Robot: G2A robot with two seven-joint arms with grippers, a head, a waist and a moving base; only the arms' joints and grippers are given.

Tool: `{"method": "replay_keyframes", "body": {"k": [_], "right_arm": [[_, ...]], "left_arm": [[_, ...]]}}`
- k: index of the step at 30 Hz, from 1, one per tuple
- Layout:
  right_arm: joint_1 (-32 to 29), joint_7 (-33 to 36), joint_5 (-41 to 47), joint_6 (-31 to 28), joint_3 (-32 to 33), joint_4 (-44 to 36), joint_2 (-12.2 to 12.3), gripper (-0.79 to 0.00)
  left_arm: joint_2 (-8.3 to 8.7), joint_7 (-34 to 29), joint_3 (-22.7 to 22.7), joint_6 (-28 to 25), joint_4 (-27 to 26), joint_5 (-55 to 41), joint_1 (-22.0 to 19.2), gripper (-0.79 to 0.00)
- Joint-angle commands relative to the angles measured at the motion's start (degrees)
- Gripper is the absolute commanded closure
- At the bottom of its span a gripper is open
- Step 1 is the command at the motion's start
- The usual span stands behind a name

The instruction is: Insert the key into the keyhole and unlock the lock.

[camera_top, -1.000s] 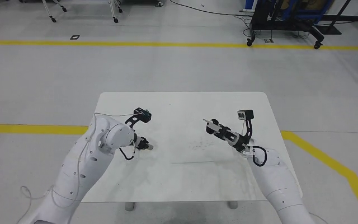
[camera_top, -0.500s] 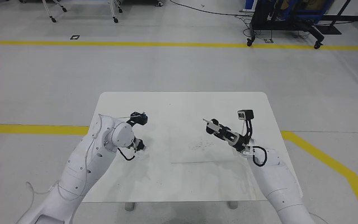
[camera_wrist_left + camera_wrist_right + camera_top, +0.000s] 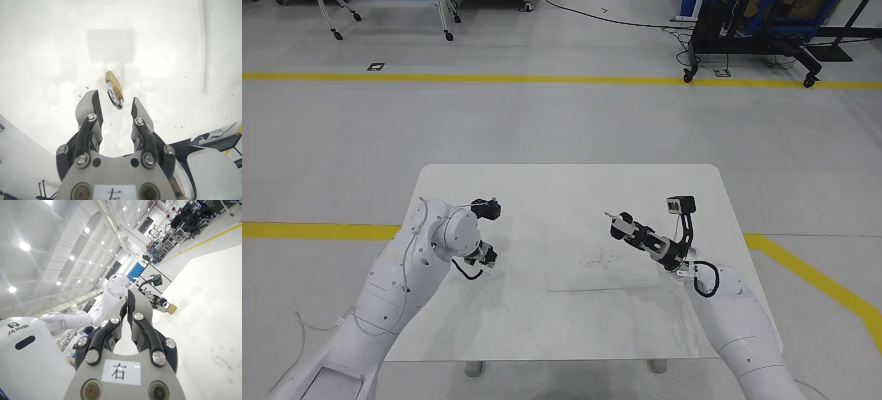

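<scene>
Pale grey workshop floor with yellow lines lies all around the white rectangular bench [image 3: 572, 190], which you see in the middle of the top view. At the left-middle of that frame the left end effector [image 3: 115, 96] is low over the bench with its two ribbed fingers spread. The small brass padlock with the chrome shackle [image 3: 112, 79] appears to stand on its edge on the bench just in front of it. The shackle is between the fingertips and, as far as I can judge, touches neither of them. At the right-middle of the top view the right end effector [image 3: 614, 222] is held above the bench, well apart from the padlock, with its pads pressed together. A thin pale sliver [image 3: 607, 213] sticks out of its tip; it may be the key, but it is too small to tell.

Please be careful with the closing. The padlock looks tilted relative to the fingers, so one pad may reach the round shackle first and push the padlock over or turn it away. The smooth chrome may also slip in the grip, and then the keyhole will not face the key.
</scene>
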Motion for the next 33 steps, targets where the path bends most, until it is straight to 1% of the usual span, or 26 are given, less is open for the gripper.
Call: {"method": "replay_keyframes", "body": {"k": [1, 2, 3, 4, 5, 6, 13, 21, 26, 33], "right_arm": [[0.00, 0.00, 0.00, 0.00, 0.00, 0.00, 0.00, 0.000], [0.00, 0.00, 0.00, 0.00, 0.00, 0.00, 0.00, 0.000], [0.00, 0.00, 0.00, 0.00, 0.00, 0.00, 0.00, 0.000], [0.00, 0.00, 0.00, 0.00, 0.00, 0.00, 0.00, 0.000], [0.00, 0.00, 0.00, 0.00, 0.00, 0.00, 0.00, 0.000], [0.00, 0.00, 0.00, 0.00, 0.00, 0.00, 0.00, 0.000], [0.00, 0.00, 0.00, 0.00, 0.00, 0.00, 0.00, 0.000], [0.00, 0.00, 0.00, 0.00, 0.00, 0.00, 0.00, 0.000], [0.00, 0.00, 0.00, 0.00, 0.00, 0.00, 0.00, 0.000], [0.00, 0.00, 0.00, 0.00, 0.00, 0.00, 0.00, 0.000]], "left_arm": [[-0.27, 0.67, 0.39, -0.47, 0.76, -0.85, -0.48, -0.252], [-0.38, 0.79, 0.57, -0.70, 1.26, -1.14, -0.74, -0.200], [-0.49, 0.87, 0.87, -0.71, 1.68, -0.95, -1.05, -0.108], [-0.63, 0.99, 1.12, -0.70, 2.02, -1.05, -1.31, -0.071], [-0.75, 1.05, 1.35, -0.78, 2.37, -1.23, -1.57, -0.015], [-0.87, 0.96, 1.63, -0.87, 2.78, -1.19, -1.87, 0.000], [-1.52, 0.08, 3.76, -3.62, 4.49, 0.28, -4.25, 0.000], [-2.10, 2.78, 5.32, -6.15, 5.34, 3.23, -6.24, 0.000], [-2.78, 3.26, 6.67, -7.54, 8.09, 3.73, -7.72, 0.000], [-3.95, 3.93, 8.63, -8.15, 11.01, 3.85, -9.34, 0.000]]}}
